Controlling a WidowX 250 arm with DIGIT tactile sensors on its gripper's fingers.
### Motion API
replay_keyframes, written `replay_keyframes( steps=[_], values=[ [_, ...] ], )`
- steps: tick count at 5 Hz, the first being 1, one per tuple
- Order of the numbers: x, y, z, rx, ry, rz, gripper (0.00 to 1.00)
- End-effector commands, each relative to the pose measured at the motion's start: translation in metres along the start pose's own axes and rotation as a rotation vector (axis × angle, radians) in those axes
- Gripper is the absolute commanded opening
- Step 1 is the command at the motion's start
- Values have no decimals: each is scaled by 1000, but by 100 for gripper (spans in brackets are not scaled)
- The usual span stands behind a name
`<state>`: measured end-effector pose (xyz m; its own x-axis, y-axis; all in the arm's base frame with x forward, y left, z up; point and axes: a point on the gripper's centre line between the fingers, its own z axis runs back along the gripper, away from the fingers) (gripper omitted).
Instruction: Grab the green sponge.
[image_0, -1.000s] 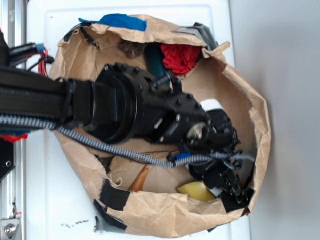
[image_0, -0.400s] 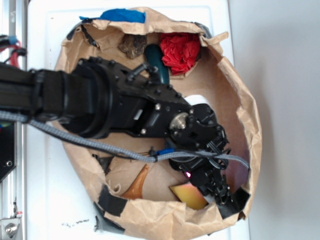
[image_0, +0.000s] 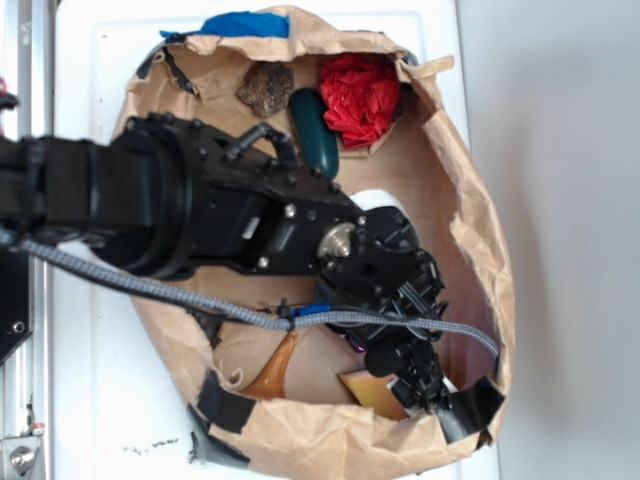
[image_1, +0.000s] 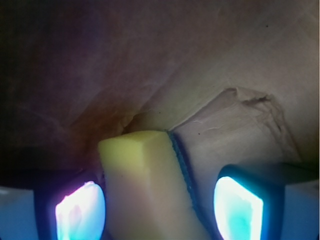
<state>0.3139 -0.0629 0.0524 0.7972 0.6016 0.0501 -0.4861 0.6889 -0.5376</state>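
Observation:
The green sponge (image_1: 145, 190), a mustard-yellow foam block with a dark edge strip, lies on the bottom of the brown paper bag (image_0: 480, 230), close to its near wall. In the exterior view only a shaded corner of the sponge (image_0: 372, 390) shows under the black wrist. My gripper (image_0: 408, 385) reaches down into the bag and stands around the sponge. In the wrist view the gripper (image_1: 160, 207) is open. The left pad (image_1: 80, 210) is against the sponge's side. The right pad (image_1: 237, 205) stands a little apart from it.
Inside the bag lie a red crumpled thing (image_0: 358, 98), a dark green glossy oblong (image_0: 315, 140), a brown lumpy thing (image_0: 265, 90) and an amber horn-shaped thing (image_0: 275, 370). The bag wall (image_1: 240, 125) rises just behind the sponge. The cable (image_0: 200, 300) hangs across the bag.
My arm has shifted left and the gripper has sunk lower in the bag. The sponge, earlier beside the fingers, now sits between them and is shaded.

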Motion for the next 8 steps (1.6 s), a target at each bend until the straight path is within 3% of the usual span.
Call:
replay_keyframes(
  steps=[1,3,4,7,8],
  values=[
    [5,-11,16,-52,-26,-50,100],
    [-6,-14,0,-22,-19,-73,100],
    [-19,-17,-24,38,-6,-103,100],
    [-24,-10,-36,85,57,-100,100],
    [-22,-8,-35,104,55,-53,0]
  ],
)
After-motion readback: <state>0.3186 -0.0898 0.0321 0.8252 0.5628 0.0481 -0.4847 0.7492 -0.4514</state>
